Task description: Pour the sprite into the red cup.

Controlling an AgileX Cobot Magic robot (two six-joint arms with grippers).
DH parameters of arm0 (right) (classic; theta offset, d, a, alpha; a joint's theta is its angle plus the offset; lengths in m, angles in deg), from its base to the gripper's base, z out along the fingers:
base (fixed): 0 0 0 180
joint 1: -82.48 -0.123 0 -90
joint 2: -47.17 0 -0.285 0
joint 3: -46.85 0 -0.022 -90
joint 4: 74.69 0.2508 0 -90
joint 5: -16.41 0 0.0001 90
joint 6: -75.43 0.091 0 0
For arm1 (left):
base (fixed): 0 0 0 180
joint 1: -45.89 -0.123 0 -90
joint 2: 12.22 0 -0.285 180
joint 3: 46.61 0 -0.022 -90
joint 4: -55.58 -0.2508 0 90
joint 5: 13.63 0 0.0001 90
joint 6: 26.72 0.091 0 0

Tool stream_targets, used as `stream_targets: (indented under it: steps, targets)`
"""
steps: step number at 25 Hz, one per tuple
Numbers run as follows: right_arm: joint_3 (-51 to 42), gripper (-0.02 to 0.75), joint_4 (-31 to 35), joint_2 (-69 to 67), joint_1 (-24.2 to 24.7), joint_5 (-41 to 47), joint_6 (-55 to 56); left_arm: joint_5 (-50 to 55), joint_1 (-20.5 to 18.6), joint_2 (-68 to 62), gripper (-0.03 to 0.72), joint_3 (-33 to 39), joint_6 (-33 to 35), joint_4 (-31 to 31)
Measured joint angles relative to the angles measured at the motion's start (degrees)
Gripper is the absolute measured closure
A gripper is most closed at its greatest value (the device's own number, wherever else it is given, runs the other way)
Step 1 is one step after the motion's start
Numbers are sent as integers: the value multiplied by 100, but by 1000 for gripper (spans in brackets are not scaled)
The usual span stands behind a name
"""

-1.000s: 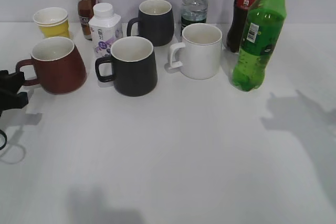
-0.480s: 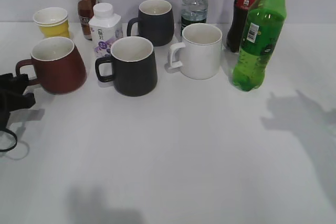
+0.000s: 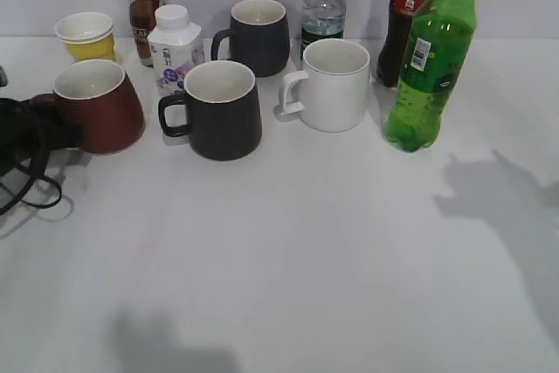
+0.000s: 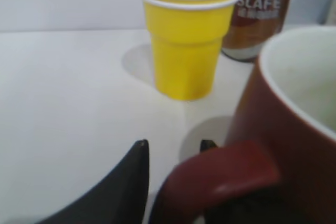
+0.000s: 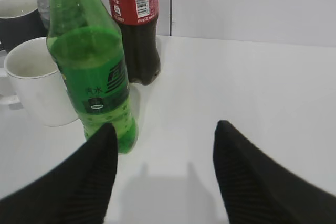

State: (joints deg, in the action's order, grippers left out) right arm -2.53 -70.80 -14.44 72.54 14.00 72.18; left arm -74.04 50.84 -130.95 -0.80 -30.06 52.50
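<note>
since the earlier frames the left gripper (image 3: 44, 128) has advanced from the table's left edge to the red cup (image 3: 98, 107); its dark body now hides the handle in the exterior view, and the cup sits where it did. in the left wrist view the fingers (image 4: 128, 182) are apart, one on each side of the cup's handle (image 4: 220, 174), not closed on it. the cup is squat, red-brown, white inside, and stands upright at the left of the table (image 3: 306, 242), just in front of the yellow cup (image 3: 86, 36). the sprite (image 3: 432, 58), a tall translucent green bottle, stands upright at the right, unmoved, beside the cola (image 3: 406, 15). the right gripper (image 5: 163, 166) hangs spread wide, near the sprite and not touching it.
</note>
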Motion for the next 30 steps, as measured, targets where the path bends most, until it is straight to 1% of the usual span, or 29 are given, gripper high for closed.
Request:
stream_targets:
  steps: [1,3,5,7,9,13,16,18,20,23,25,27,30]
  targets:
    - [0,300,0,0,0,33,0,3,0,-78,433,-153,0,0]
    - [0,300,0,0,0,109,0,16,0,-200,465,-363,0,6]
    - [0,300,0,0,0,191,0,32,0,-300,531,-524,0,6]
    - [0,300,0,0,0,242,0,77,-5,-360,629,-585,17,10]
    - [0,303,-36,0,0,299,0,56,-5,-384,629,-604,20,10]
    - [0,339,-31,0,0,339,0,-81,-5,-339,629,-506,25,4]
    - [0,349,-31,0,-6,351,0,-173,-5,78,629,-72,41,-1]
    - [0,348,-43,-12,-93,351,0,-199,-5,509,629,216,41,-18]
    - [5,316,-103,-94,-322,242,0,-208,-5,1041,629,556,41,-106]
    - [5,209,-479,-487,-770,103,0,73,1,1828,629,848,41,-481]
    - [5,141,-537,-864,-972,-207,0,530,1,2378,629,961,41,-858]
    - [5,113,-545,-1196,-1022,-725,0,1024,1,2885,629,1018,41,-1318]
    - [5,99,-465,-1811,-1022,-1682,0,1779,5,3636,629,1032,-37,-1669]
